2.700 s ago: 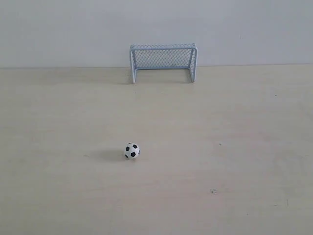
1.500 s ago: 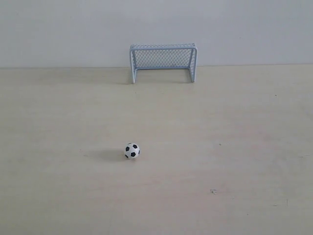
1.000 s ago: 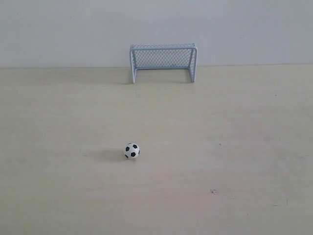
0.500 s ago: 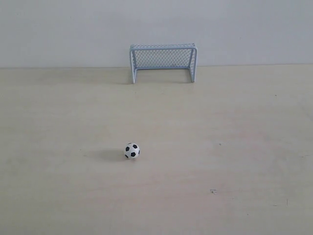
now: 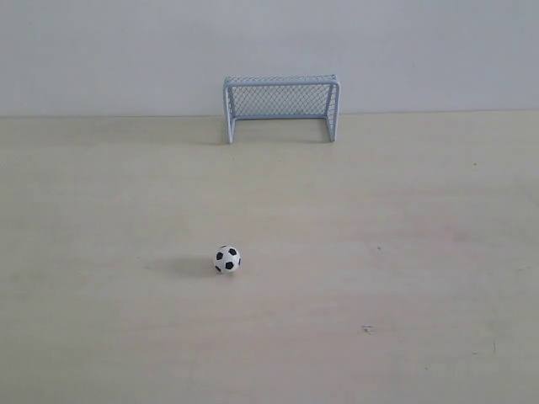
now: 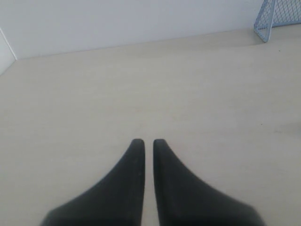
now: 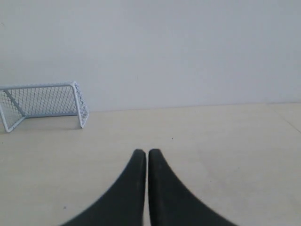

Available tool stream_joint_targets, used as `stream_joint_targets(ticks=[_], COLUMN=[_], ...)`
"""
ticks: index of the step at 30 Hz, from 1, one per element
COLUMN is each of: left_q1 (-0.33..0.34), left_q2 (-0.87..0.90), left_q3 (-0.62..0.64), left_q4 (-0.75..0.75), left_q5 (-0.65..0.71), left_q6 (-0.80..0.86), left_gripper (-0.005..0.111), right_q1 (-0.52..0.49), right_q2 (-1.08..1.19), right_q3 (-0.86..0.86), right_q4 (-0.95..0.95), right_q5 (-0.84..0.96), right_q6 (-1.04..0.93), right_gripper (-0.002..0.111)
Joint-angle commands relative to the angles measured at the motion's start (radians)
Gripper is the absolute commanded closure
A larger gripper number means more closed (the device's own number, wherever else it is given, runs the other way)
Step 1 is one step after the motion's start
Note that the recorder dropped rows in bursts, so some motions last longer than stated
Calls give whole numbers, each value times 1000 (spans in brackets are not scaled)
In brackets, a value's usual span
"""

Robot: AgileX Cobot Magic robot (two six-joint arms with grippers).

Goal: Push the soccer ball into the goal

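Exterior view gives you the soccer ball (image 5: 226, 259) resting on the pale table (image 5: 404, 252), well apart from the goal (image 5: 280, 108), which stands at the far edge against the wall (image 5: 421, 50), its mouth facing the ball. Your left gripper (image 6: 148, 143) and right gripper (image 7: 147, 153) each have their fingers pressed nearly together, gripping nothing.

table (image 5: 404, 219): pale matt wood grain | goal (image 5: 281, 101): fine mesh netting | soccer ball (image 5: 226, 259): smooth
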State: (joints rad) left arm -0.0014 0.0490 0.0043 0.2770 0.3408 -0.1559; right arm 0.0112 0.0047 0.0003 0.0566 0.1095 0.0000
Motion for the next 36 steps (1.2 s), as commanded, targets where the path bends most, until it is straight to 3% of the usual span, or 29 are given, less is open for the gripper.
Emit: stream_joint_targets(ticks=[1, 13, 24, 36], left_q1=[-8, -8, -8, -8], left_q2=[5, 5, 5, 5], left_q3=[-4, -4, -4, -4], left_q4=[0, 0, 0, 0], left_q5=[-3, -3, -3, -3], left_q6=[-9, -9, -9, -9], left_gripper=[100, 100, 100, 100], right_q1=[-2, -2, -2, -2], right_q2=[-5, -5, -5, 34], right_q3=[0, 0, 0, -157], right_q4=[-2, 45, 28, -14], right_q5=[-86, -155, -188, -130], right_q6=[0, 134, 101, 96], right_gripper=[108, 108, 108, 108])
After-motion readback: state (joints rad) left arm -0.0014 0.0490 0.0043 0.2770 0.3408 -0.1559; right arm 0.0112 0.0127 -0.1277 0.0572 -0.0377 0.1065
